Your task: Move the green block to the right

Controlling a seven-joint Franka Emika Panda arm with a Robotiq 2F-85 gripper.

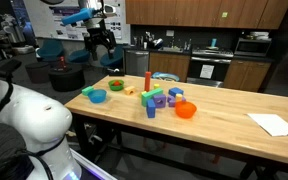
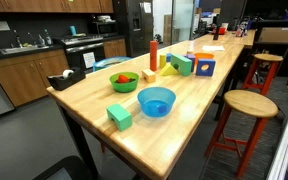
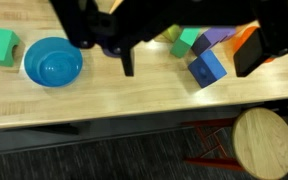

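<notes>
The small teal-green block [image 2: 119, 116] lies on the wooden table next to the blue bowl [image 2: 156, 100]. In the wrist view the block [image 3: 1, 46] sits at the far left, just left of the bowl [image 3: 52, 62]. In an exterior view the block [image 1: 88, 91] is near the table's left end. My gripper [image 3: 187, 68] is open and empty, with its fingers [image 3: 128, 58] wide apart. It hangs high above the table [image 1: 102, 42], over the left part of the table and not far from the green block.
To the right of the gripper are a blue block [image 3: 207, 68], green and purple blocks [image 3: 199, 40] and an orange bowl [image 3: 246, 35]. A red cylinder [image 2: 153, 55], a green bowl [image 2: 123, 80] and a lime block [image 2: 179, 64] stand further along. A paper [image 1: 274, 123] lies at one end. A stool [image 3: 262, 140] stands beside the table edge.
</notes>
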